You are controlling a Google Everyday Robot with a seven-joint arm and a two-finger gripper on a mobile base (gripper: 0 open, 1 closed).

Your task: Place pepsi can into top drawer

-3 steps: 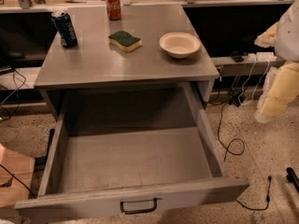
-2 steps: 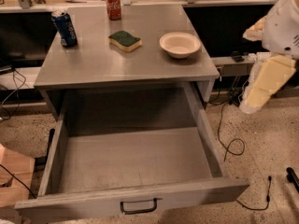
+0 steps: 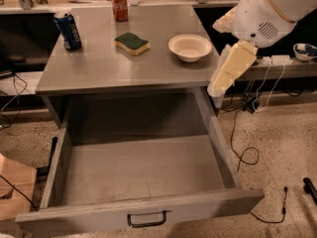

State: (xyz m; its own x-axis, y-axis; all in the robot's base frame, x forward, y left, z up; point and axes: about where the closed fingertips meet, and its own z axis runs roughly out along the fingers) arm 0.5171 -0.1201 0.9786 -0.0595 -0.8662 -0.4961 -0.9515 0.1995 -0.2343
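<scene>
- Drawer [image 3: 138, 167], the top one, is seen pulled open below-left of the gripper.
- Gripper [image 3: 218, 86] is held at the table's [image 3: 99, 73] right edge; it is open and empty.
- Bowl [image 3: 189, 47] and sponge [image 3: 132, 42] could be knocked during a straight reach across.
- Pepsi can [image 3: 68, 30] is stood upright far left, well apart.

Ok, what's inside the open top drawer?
Only bare floor shows in the wide grey metal drawer; the strip behind its front panel is hidden. The cream end effector hangs outside it, right of the grey metal table.
</scene>
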